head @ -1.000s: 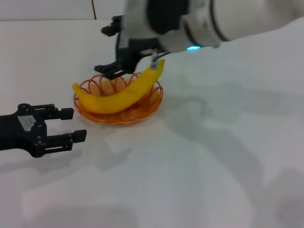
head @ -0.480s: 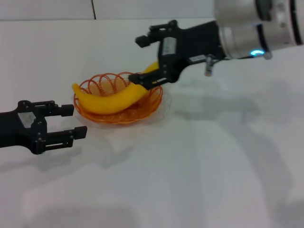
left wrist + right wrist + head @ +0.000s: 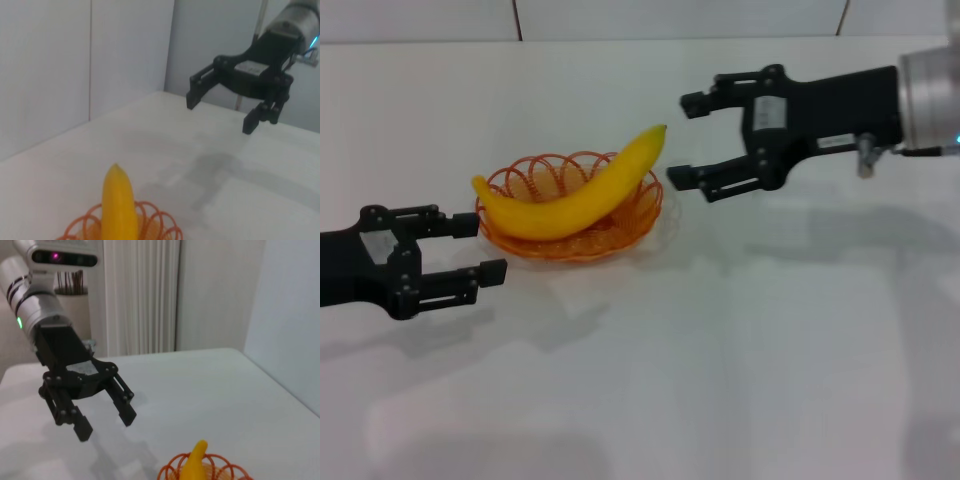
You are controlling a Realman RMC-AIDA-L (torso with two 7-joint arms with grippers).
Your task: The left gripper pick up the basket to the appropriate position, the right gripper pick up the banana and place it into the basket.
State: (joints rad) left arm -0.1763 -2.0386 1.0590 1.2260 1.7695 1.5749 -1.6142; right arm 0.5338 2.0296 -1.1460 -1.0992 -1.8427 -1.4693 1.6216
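At lower left, the left gripper (image 3: 470, 249) sat with fingers spread, empty, just beside the basket (image 3: 640, 214). The banana (image 3: 575, 196) lay across the basket at centre left. At upper right, the right gripper (image 3: 689, 140) hovered with fingers spread, empty.

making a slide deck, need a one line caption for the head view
Banana lies across the orange wire basket; right pincer open and clear of it, left pincer open beside the basket.
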